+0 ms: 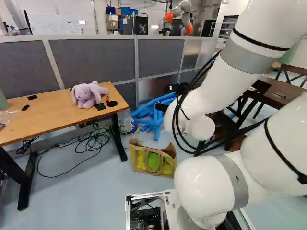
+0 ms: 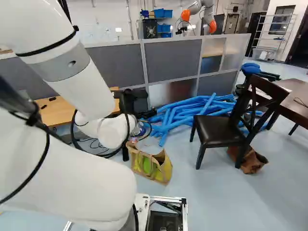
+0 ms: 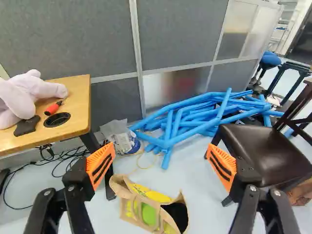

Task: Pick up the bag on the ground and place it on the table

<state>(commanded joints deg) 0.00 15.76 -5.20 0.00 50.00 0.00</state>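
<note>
1. Nearby, the gripper (image 2: 144, 114) stood wide open, its orange pads (image 3: 101, 165) well apart.
2. Ahead of it, the brown carrier bag (image 1: 153, 161) rested on the floor, near the table's (image 1: 53, 119) right corner in the left base view.
3. Near that table's right edge sat a lilac plush animal (image 1: 88, 94).
4. Farther off, blue foam tubes (image 3: 195, 122) lay piled.

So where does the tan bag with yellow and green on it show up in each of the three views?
Left base view: centre, below the middle, on the floor left of the arm; bag.
Right base view: just left of centre, below the middle, right of the arm.
Wrist view: seen between the open fingers of the gripper.
Shared landmark: the heap of blue tubes, behind the bag in all three.
</note>
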